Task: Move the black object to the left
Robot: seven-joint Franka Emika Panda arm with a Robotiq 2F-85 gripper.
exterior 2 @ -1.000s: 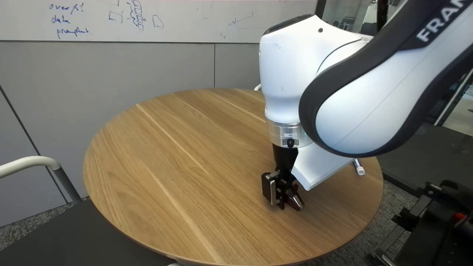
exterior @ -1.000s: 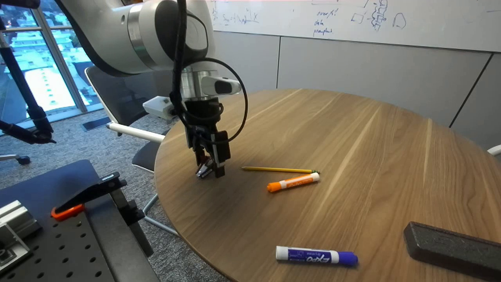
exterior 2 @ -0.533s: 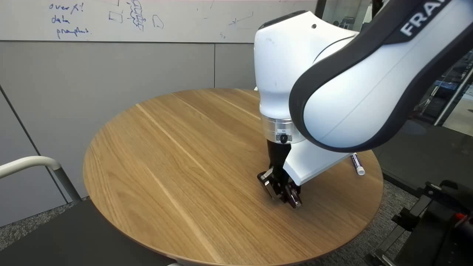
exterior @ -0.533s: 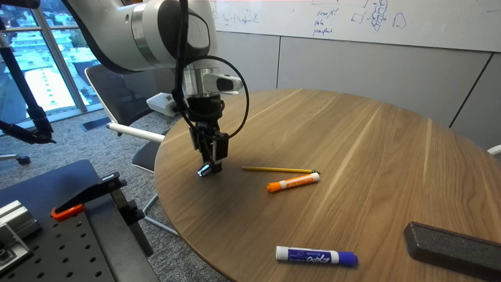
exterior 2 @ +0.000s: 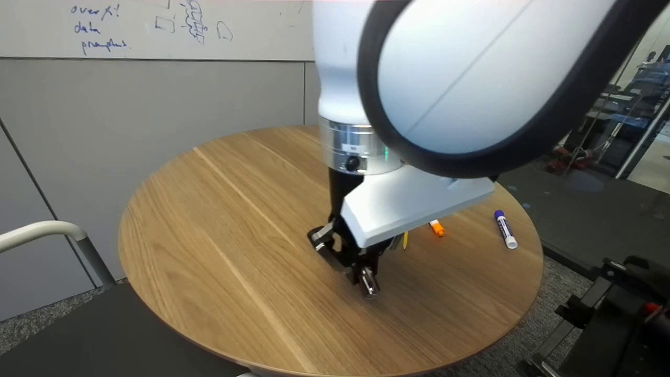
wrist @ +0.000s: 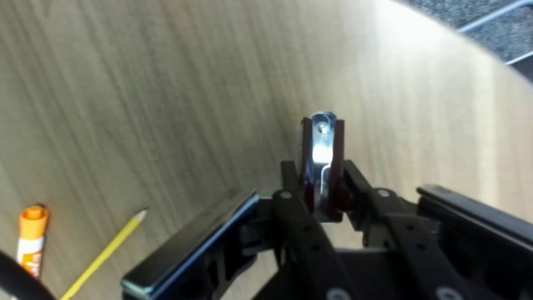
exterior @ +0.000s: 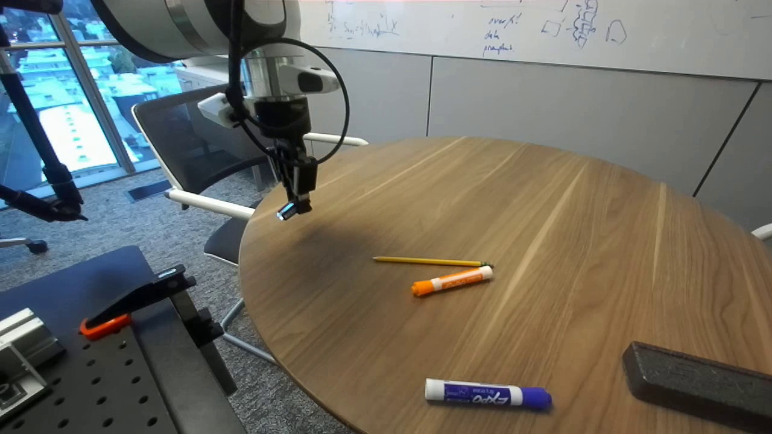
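Across the top of both exterior views, whiteboard (exterior: pixel 410 27) with blue handwriting, above grey wall panels (exterior: pixel 573 105); below, round wood-grain surface (exterior: pixel 543 199). Clamped between the fingertips (wrist: pixel 288 175) of the tool (wrist: pixel 320 175), near the centre of the wrist view: black object (wrist: pixel 322 152), silvery down its middle between dark reddish sides. Reduced to a small glinting end in both exterior views. Apparently held above the surface, with soft shadow (exterior: pixel 338 244) toward the lower right in an exterior view.

Whole in an exterior view, near the middle: yellow pencil (exterior: pixel 431 261) and orange marker (exterior: pixel 455 280), close together at their right ends; touching or apart, cannot tell. Cut short at the wrist view's lower left, and partly covered by white housing (exterior 2: pixel 413 204) in an exterior view. Visible in both exterior views, purple-capped marker (exterior: pixel 488 394); in an exterior view alone, dark rectangular block (exterior: pixel 699 383), cropped at lower right, and perforated plate (exterior: pixel 114 386), lower left.

Curving through the wrist view's upper right, edge (wrist: pixel 454 39) of the surface, well apart from the black object, with carpet (wrist: pixel 449 10) beyond. Near the tool in an exterior view, left rim (exterior: pixel 246 265). Left of the tool in an exterior view, broad stretch of wood (exterior 2: pixel 220 225).
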